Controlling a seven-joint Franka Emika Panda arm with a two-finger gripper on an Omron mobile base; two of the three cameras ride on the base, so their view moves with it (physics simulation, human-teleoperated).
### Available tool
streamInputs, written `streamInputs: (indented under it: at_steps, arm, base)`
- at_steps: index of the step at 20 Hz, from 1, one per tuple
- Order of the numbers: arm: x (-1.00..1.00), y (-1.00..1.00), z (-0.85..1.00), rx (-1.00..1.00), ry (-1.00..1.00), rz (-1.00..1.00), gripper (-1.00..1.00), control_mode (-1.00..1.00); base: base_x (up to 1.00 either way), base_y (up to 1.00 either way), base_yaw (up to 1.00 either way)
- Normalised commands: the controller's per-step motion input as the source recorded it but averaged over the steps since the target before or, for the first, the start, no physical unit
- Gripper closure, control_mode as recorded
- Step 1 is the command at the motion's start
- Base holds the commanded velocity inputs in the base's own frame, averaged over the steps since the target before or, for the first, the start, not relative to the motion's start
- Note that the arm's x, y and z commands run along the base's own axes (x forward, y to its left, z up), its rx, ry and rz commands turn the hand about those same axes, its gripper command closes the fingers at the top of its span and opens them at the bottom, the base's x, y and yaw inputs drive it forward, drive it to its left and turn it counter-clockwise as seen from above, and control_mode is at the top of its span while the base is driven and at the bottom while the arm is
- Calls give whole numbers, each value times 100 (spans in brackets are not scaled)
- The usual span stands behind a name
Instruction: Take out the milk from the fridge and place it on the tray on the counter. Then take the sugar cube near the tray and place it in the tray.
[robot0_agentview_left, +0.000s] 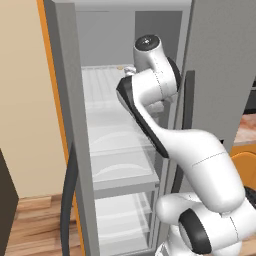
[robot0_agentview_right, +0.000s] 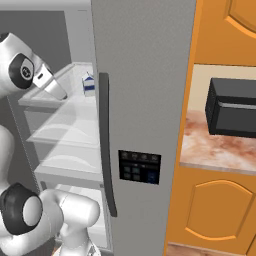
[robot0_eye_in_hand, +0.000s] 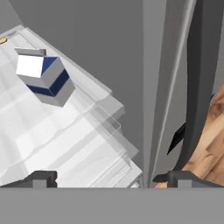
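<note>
The gripper (robot0_eye_in_hand: 111, 179) is fully open and empty, its fingertips (robot0_eye_in_hand: 41, 178) wide apart, presumably to straddle the milk (robot0_eye_in_hand: 43, 78). The carton stands upright on an upper fridge shelf (robot0_agentview_right: 70, 117), well ahead, behind the open fridge (robot0_agentview_right: 145, 100) door.

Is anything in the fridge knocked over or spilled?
No, nothing stands out. The milk stands upright on a shelf in the fridge, with no spill around it. The end effector is open and apart from the carton.

white arm (robot0_agentview_left: 200, 160), dark joints, rounded links
</note>
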Motion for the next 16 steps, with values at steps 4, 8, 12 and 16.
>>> streamInputs:
  at_steps: [4,8,12,16]
  arm:
    - [34,1,4,0,0,-4,-100,-100]
    - [26,0,0,0,-1,-2,-100,-100]
    - [36,0,0,0,-1,-4,-100,-100]
    - [54,1,0,0,1,-3,-100,-100]
  base:
    - [0,0,0]
    - [0,0,0]
    - [0,0,0]
    - [0,0,0]
